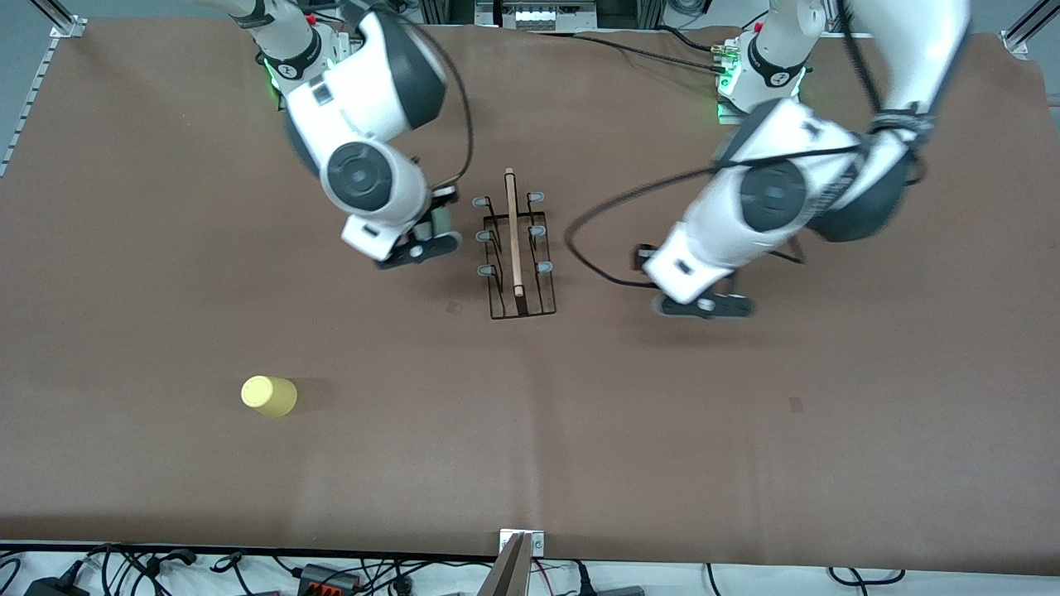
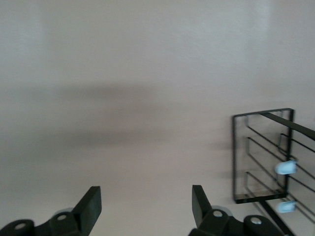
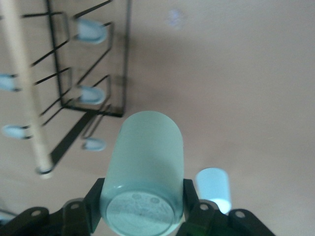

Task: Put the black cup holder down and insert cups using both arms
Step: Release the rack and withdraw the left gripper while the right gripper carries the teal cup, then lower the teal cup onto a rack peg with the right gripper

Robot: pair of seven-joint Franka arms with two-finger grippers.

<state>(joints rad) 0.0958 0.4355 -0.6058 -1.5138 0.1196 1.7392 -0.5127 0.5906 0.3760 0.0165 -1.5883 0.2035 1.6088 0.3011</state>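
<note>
Right hand [image 3: 142, 209] grips the mint green cup [image 3: 143, 172], over the counter [image 1: 662, 430] at the black cup holder's [image 1: 517, 248] nine o'clock. Left hand [image 2: 146, 206] open, empty, at its three o'clock. Yellow cup [image 1: 269, 396] at eight o'clock, well apart.

The tabletop [image 1: 745, 463] is matt brown, cloth-like. The black cup holder [image 1: 517, 248] is thin dark wire with a pale wooden rod — pegs capped in smooth grey. The mint cup [image 3: 142, 172] and yellow cup [image 1: 269, 396] look like satin plastic.
</note>
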